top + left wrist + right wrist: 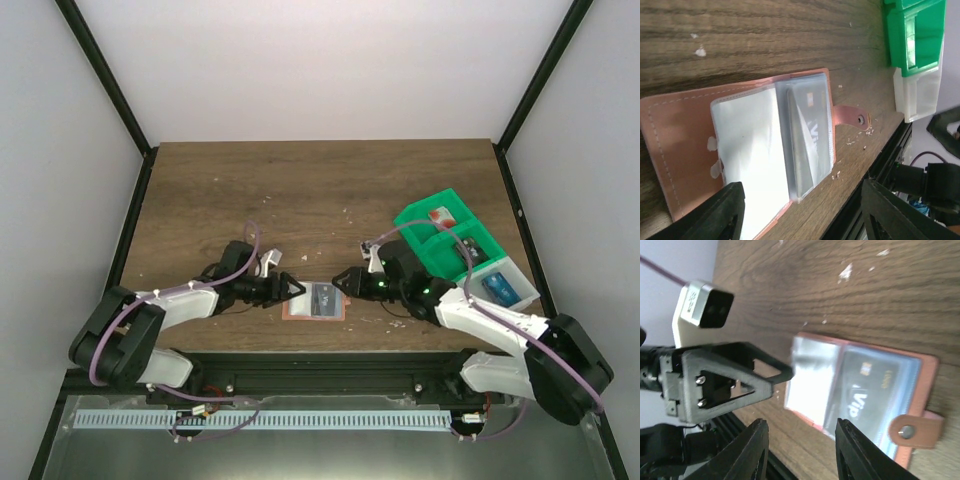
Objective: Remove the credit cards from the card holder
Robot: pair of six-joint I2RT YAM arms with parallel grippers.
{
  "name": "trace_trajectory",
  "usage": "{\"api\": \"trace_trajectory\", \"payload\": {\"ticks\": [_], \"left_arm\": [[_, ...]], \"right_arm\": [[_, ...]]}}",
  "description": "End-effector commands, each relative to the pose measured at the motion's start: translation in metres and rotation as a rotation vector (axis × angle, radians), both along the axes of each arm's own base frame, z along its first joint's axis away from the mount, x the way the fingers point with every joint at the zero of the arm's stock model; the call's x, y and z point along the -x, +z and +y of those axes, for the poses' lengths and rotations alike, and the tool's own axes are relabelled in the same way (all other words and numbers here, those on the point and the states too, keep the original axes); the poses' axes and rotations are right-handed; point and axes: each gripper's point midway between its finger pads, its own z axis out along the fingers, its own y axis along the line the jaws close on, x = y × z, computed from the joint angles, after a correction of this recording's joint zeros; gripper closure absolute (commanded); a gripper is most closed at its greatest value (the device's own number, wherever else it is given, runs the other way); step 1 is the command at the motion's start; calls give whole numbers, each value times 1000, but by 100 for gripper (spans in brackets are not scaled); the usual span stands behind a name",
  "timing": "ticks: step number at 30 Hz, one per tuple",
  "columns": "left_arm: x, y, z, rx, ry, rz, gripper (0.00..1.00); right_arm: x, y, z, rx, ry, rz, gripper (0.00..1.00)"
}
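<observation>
Lifting the whole holder [313, 300] along with the grey card [810, 135] is judged the likeliest fault. The card is tucked in a glossy clear sleeve [747, 135] and nothing is seen pinning the holder down, so a pinch taking sleeve and card together would cause it. A push could also be passed to the holder, which lies opened flat on the table [300, 190] close to the near edge, between the two grippers, so it may be slid toward or over that edge. The loose sleeve leaf may be flipped over the card and its free edge hidden. The left gripper [293, 288] is spread wide, with nothing between its fingers. In the right wrist view one of its fingertips is seen at the sleeve's edge, though whether contact is made cannot be told. The right gripper [343, 280] is likewise held apart and empty, just beside the holder's other side. A red card [440, 215] and a blue card [498, 289] are seen in the tray [412, 222], well apart from the holder.
</observation>
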Motion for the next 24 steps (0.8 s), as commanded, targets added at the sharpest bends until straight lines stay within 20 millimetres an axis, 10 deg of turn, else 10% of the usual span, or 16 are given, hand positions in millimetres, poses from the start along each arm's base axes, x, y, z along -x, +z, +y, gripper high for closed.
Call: {"api": "trace_trajectory", "payload": {"ticks": [1, 9, 24], "left_arm": [[-3, -4, 2, 4, 22, -11, 37], [10, -5, 8, 32, 51, 11, 62], [9, 62, -11, 201, 1, -38, 57]], "right_arm": [[9, 13, 26, -48, 50, -22, 61], [17, -14, 53, 26, 115, 12, 60], [5, -68, 13, 278, 8, 1, 69]]}}
